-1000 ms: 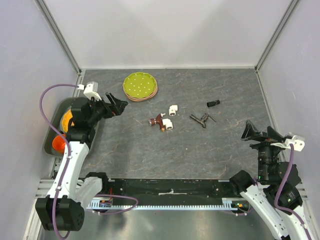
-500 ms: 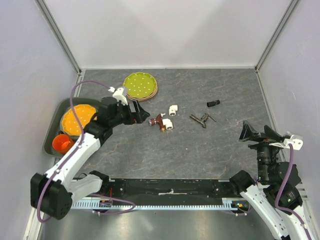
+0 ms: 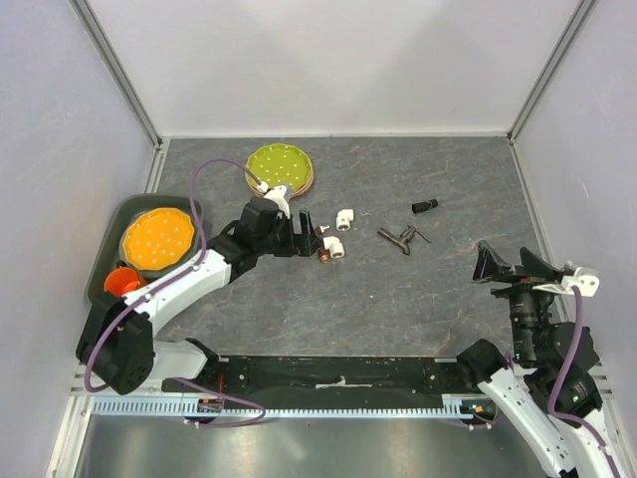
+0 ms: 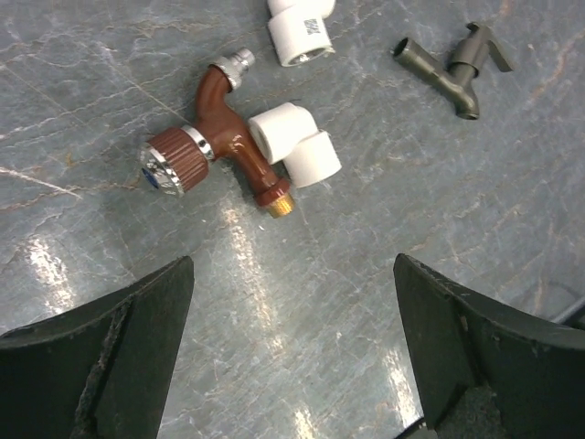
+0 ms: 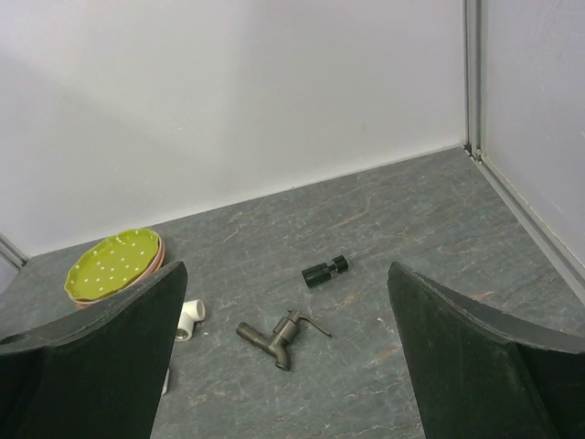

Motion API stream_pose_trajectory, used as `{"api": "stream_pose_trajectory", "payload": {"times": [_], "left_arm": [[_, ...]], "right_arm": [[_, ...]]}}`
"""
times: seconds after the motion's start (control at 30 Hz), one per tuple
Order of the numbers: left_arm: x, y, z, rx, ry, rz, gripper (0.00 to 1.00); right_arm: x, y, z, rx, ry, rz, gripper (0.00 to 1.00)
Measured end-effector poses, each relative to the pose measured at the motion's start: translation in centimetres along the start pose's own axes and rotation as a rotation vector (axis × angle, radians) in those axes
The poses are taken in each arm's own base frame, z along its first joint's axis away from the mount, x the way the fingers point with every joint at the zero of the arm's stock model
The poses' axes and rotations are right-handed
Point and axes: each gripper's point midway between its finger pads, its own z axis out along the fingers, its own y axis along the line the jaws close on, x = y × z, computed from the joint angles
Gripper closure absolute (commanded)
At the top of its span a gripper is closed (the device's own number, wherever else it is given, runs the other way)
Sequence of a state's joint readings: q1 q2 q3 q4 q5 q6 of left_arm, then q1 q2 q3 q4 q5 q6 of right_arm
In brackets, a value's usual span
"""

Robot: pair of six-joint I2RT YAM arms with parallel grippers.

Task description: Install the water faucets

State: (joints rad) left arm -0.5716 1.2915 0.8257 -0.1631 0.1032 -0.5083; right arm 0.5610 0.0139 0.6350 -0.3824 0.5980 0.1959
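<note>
Our left hand (image 4: 292, 302) hangs spread wide just short of the reddish-brown faucet (image 4: 227, 137), which lies mid-bench touching a white pipe elbow (image 4: 294, 153). The grey faucet (image 4: 452, 66) lies apart, farther right. Our right hand (image 5: 285, 274) is spread wide too, near the bench's right edge.

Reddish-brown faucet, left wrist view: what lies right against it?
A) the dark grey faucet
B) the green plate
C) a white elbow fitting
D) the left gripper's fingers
C: the white elbow fitting rests against the reddish-brown faucet; the dark grey faucet lies apart, and the open left gripper holds nothing.
</note>
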Motion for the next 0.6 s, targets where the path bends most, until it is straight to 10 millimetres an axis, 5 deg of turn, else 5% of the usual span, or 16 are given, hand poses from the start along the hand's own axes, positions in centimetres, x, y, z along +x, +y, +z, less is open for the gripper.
{"api": "stream_pose_trajectory", "payload": {"times": [0.37,0.6], "left_arm": [[-0.4,4.8,2.8,-0.234,-0.045,0.054,0.04],[-0.7,4.9,5.4,-0.239,-0.03,0.076,0.04]], "right_arm": [[1.3,1.0,0.7,-0.032,0.055,-0.031,0.02],[1.4,1.1,0.8,-0.033,0.059,-0.034,0.02]]}}
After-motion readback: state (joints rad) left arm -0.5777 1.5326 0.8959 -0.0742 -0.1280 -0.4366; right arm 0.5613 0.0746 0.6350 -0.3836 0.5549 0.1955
